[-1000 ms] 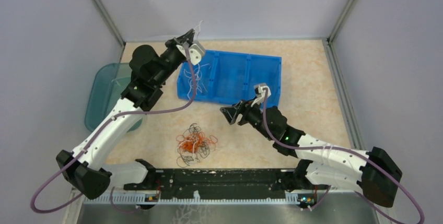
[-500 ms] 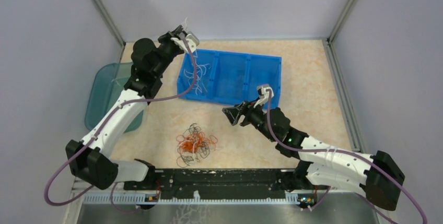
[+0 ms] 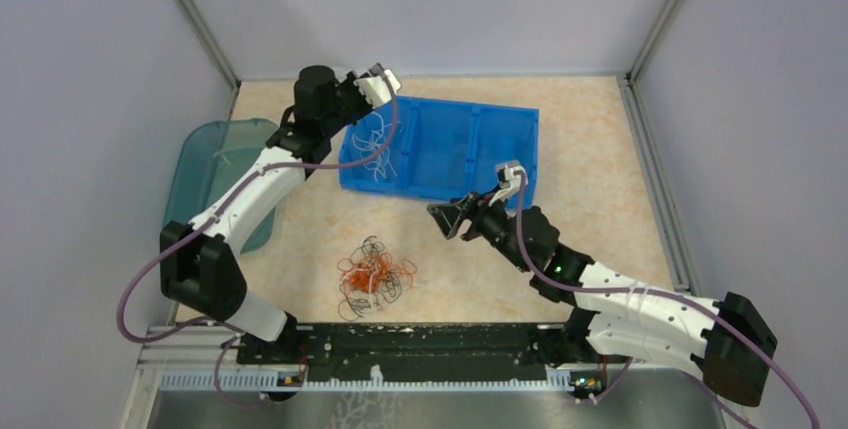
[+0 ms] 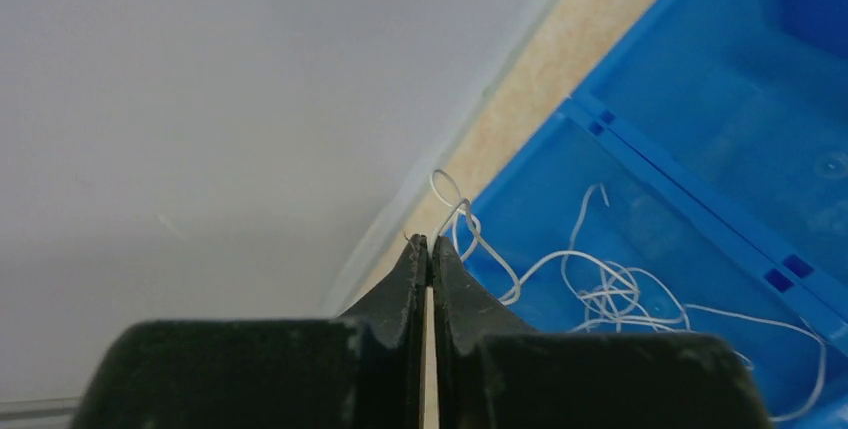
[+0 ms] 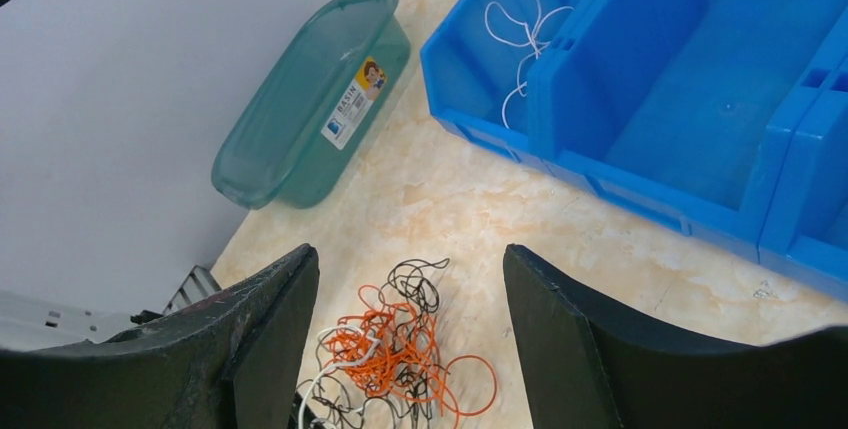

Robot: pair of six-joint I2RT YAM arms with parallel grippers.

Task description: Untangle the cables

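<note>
At the upper left of the overhead view we see the left gripper above the far left corner of the blue bin. Its wrist camera shows the jaws clenched tip to tip, with a loop of the white strands rising just beside the tips; we cannot tell whether that loop is pinched. Moving right, to the centre of the overhead view, the right gripper hangs just off the bin's near wall, jaws spread wide with nothing between them. Only the left wrist view shows how close the strands come to the fingertips. Only the right wrist view shows the label on the teal basin and, close up, the tangle of cables, which is orange, black and a little white and lies on the table below its spread fingers. Only the overhead view shows the bin's three compartments, the white strands lying in the left one. As for edges, from the left: the basin sits against the left wall, the tangle lies apart from it in the lower middle, the bin fills the upper middle, and bare table runs right of the bin to the metal frame rail.
</note>
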